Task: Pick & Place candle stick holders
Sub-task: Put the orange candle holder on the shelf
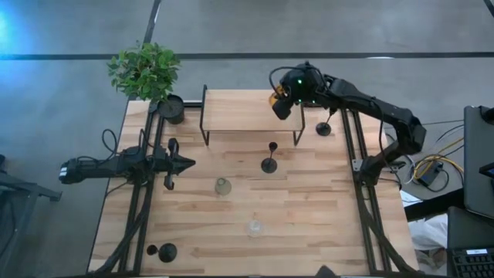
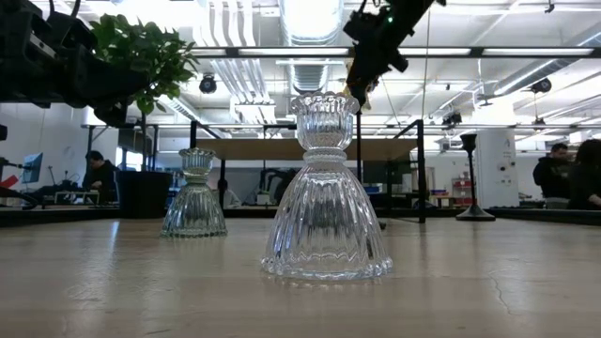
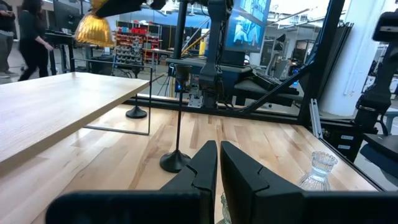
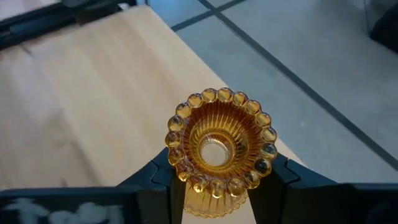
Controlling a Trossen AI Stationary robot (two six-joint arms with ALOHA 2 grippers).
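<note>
My right gripper (image 1: 279,104) hangs over the far right part of the raised wooden shelf (image 1: 247,110), shut on the amber glass candle stick holder (image 4: 219,146). The olive-green glass holder (image 1: 223,186) and the clear one (image 1: 255,228) stand on their wide bases mid-table. Slim black holders stand on their disc bases in front of the shelf (image 1: 268,162), to its right (image 1: 324,127) and at the near left (image 1: 166,251). My left gripper (image 1: 189,162) waits shut at the table's left, holding nothing. My right gripper pinches the amber holder between its two fingers (image 4: 155,177), one on each side of the ribbed body just under the beaded rim (image 4: 189,200). The fingers slant down from the table's right. The holder is lifted clear above the shelf, flared base down (image 3: 94,30).
A potted plant in a black pot (image 1: 171,108) stands at the far left by the shelf's black wire legs (image 1: 204,127). Dark frame rails (image 1: 363,193) run along both table sides. People and workbenches show in the room beyond (image 2: 94,178).
</note>
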